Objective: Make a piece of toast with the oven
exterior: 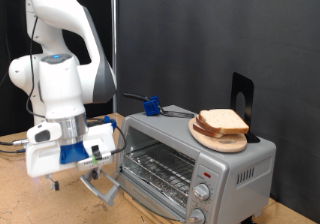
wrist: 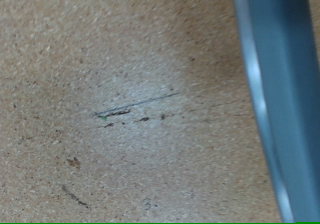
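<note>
Toast [exterior: 222, 122], pale and brown-crusted, on plate [exterior: 212, 139] atop oven [exterior: 190, 159]

Desk [exterior: 30, 199]: pale, speckled particle-board top, visible along the exterior view's bottom and left. Directly on it: the oven [exterior: 195, 154], a silver toaster oven sitting toward the exterior view's right end of the desk, door [exterior: 105, 189] dropped open and hanging low over the board in front of it. Cables [exterior: 15, 142] trail over the desk at the exterior view's left edge; can't tell whether they touch it. Wrist view: same board surface [wrist: 110, 74] close up, with a dark scratch [wrist: 135, 109], a few small specks near it, and a grey-blue edge [wrist: 280, 94] crossing one side, too blurred to identify.
</note>
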`<state>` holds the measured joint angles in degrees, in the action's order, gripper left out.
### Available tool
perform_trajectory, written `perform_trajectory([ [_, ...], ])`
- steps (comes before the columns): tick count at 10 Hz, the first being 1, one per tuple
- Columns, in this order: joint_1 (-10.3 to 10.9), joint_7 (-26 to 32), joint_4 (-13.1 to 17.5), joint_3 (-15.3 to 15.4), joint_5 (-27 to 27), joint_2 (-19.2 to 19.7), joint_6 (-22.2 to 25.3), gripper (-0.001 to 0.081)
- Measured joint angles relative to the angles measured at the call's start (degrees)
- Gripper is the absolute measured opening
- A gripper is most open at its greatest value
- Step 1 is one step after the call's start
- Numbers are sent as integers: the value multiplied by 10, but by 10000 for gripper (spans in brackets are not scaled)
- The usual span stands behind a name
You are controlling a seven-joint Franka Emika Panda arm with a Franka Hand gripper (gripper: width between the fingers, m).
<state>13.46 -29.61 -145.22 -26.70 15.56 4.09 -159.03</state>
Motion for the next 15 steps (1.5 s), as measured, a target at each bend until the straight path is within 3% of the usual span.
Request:
perform_trajectory([
  [3,-12,65,21,9,54,57,-30,804],
  [6,-28,77,40,36,104,124,-87,804],
  [9,-48,81,74,62,125,183,-100,804],
  [12,-94,166,83,102,142,170,-88,804],
  [15,-102,193,78,98,120,108,-39,804],
])
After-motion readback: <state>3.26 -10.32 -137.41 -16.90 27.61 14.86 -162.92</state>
